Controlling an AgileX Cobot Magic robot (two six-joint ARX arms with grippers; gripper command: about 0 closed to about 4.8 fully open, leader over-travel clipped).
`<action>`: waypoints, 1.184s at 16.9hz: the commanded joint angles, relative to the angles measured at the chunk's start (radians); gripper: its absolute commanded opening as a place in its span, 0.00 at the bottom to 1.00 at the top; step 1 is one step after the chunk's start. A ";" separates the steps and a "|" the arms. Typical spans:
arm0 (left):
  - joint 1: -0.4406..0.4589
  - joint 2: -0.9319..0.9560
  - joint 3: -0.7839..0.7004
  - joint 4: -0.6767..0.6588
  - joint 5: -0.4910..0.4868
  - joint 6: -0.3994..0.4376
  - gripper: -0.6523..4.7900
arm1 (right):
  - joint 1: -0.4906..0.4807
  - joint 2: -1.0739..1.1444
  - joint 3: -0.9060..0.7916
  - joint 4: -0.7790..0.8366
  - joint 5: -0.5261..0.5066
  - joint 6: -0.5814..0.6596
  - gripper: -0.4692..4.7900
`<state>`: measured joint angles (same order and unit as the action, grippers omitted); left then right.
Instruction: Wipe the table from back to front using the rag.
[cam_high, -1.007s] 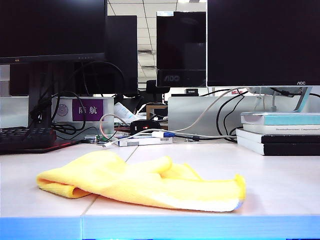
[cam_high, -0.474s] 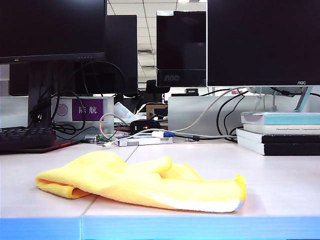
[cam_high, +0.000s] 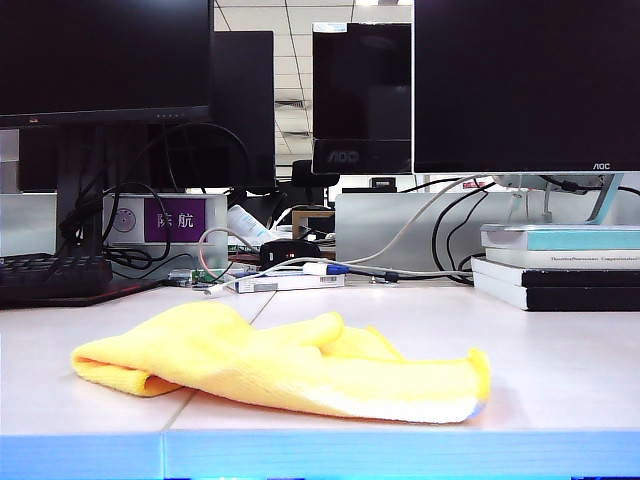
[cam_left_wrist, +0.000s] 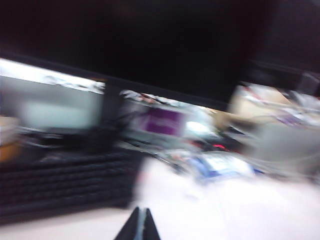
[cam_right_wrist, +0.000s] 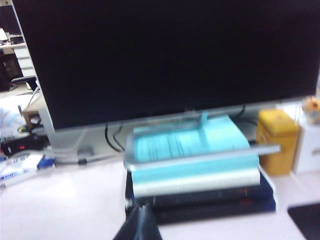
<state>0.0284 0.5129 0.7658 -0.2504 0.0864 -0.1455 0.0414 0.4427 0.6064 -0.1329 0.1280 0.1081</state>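
As seen, rag (cam_high: 285, 370) lengthwise across table (cam_high: 560, 370), both end effectors (cam_left_wrist: 139, 227) (cam_right_wrist: 141, 225) seemingly closed.

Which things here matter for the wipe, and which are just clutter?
Job: rag; table; left tool and right tool, both shut, out of exterior view.
Clutter: keyboard; monitors; books; cables.

The table (cam_high: 560, 370) is a pale, smooth desk with a thin dark seam and a light blue front edge. The rag (cam_high: 280, 365), yellow and crumpled, lies on it near that edge. Ahead of the closed left gripper (cam_left_wrist: 138, 227) lies a black keyboard (cam_left_wrist: 65, 180); ahead of the closed right gripper (cam_right_wrist: 139, 225) lies a stack of books (cam_right_wrist: 200, 170).
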 joint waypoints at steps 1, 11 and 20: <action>-0.003 0.138 0.242 -0.286 0.230 0.051 0.11 | 0.001 0.113 0.111 -0.008 -0.119 0.000 0.09; -0.228 0.289 0.618 -0.687 0.490 0.182 0.11 | 0.474 0.682 0.564 -0.293 -0.367 -0.240 0.09; -0.254 0.299 0.618 -0.696 0.494 0.182 0.46 | 0.773 1.033 0.581 -0.383 -0.365 -0.364 0.57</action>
<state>-0.2260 0.8127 1.3808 -0.9615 0.5762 0.0334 0.8120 1.4631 1.1820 -0.5282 -0.2405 -0.2329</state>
